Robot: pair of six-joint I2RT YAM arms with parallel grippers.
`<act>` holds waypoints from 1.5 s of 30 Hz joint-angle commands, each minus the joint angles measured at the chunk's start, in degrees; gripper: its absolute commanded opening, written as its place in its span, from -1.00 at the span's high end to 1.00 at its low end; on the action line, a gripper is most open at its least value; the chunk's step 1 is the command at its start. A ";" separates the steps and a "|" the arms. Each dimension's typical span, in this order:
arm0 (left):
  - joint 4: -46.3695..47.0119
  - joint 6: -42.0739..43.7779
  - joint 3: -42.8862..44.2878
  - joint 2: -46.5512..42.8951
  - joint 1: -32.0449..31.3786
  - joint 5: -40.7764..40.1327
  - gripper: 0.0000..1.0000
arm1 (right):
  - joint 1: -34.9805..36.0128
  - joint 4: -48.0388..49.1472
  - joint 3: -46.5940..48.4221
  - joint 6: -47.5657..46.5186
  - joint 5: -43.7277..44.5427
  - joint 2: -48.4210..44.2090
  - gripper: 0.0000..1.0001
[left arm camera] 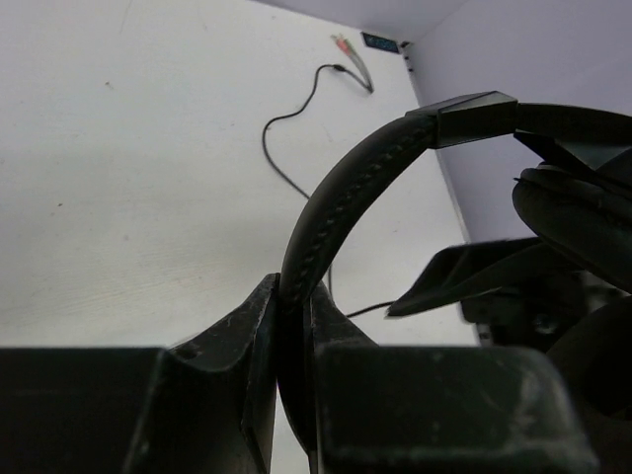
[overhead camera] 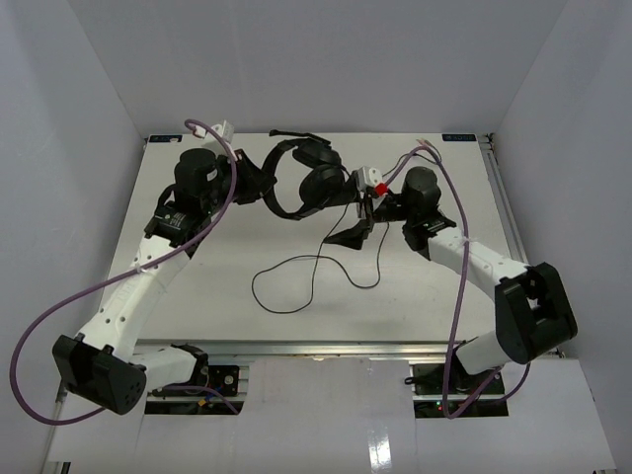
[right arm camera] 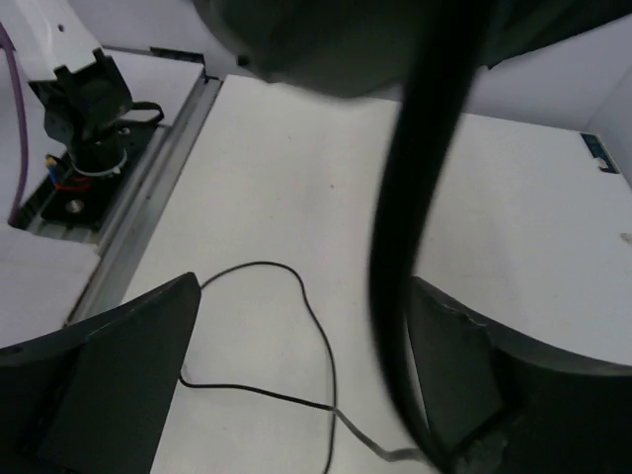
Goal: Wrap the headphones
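The black headphones (overhead camera: 308, 183) hang above the far middle of the table. My left gripper (overhead camera: 257, 185) is shut on their headband (left arm camera: 336, 207), which stands pinched between the jaws in the left wrist view. My right gripper (overhead camera: 357, 219) is open just right of the earcups. In the right wrist view a blurred black part of the headphones (right arm camera: 415, 237) runs between its fingers, close to the right finger (right arm camera: 464, 375). The thin black cable (overhead camera: 296, 281) trails down and loops on the table (right arm camera: 311, 316). Its pink and green plugs (overhead camera: 427, 146) lie at the far right, also in the left wrist view (left arm camera: 351, 44).
White walls enclose the table on three sides. Purple arm cables (overhead camera: 59, 296) arc over both arms. The table's near rail and an arm base (right arm camera: 84, 128) show in the right wrist view.
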 commanded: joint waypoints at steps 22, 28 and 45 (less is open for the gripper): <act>8.44 -13.89 17.14 3.33 5.06 6.27 1.00 | 5.44 42.60 -10.04 32.56 12.92 2.10 -0.66; 6.89 -12.29 17.06 1.53 5.06 6.80 1.00 | -0.69 25.14 -7.94 19.22 15.25 -3.25 -0.66; 7.01 -11.57 13.58 -1.10 5.06 6.83 1.00 | 8.23 40.72 2.02 37.32 4.59 9.16 -0.75</act>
